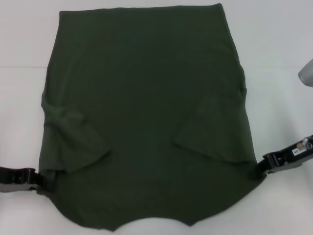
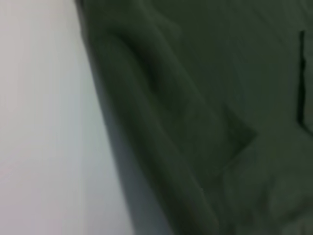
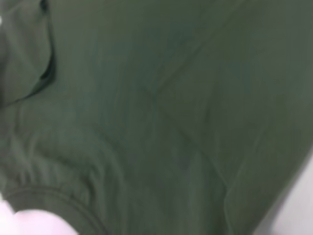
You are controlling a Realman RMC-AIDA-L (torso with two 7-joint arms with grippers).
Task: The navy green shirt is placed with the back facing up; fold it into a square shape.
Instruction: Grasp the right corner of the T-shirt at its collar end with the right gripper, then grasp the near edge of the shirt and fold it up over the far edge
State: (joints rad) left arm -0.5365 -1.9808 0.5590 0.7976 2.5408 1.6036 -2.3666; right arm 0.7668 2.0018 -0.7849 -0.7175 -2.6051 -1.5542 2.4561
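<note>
1. Navy green shirt (image 1: 146,112) is lying flat on the white table (image 1: 24,73), plain side up, pretty much filling the head view. Hem edge is at the far side, and the collar dip is at the near edge, closest to the robot.

2. Both sleeves are already tucked inward: left sleeve (image 1: 73,132) lies folded over the body a bit bunched up, and right sleeve (image 1: 212,129) lies over it as a flatter flap. So the sides look narrowed and the sleeve step seems done.

3. Left gripper (image 1: 41,180) sits right at the shirt's near left corner, touching the shoulder edge. Right gripper (image 1: 265,164) is at the near right corner, mirror position. The fingers of both are pinching cloth at the fabric edge.

4. Wrist views only show green cloth up close and a bit of table.

5. My read: this is the start of the lengthwise fold, with the shoulder corners already taken.

6. Next move would need both arms lifting together and carrying the near edge toward the hem evenly, otherwise the tucked sleeves could slide back out.
</note>
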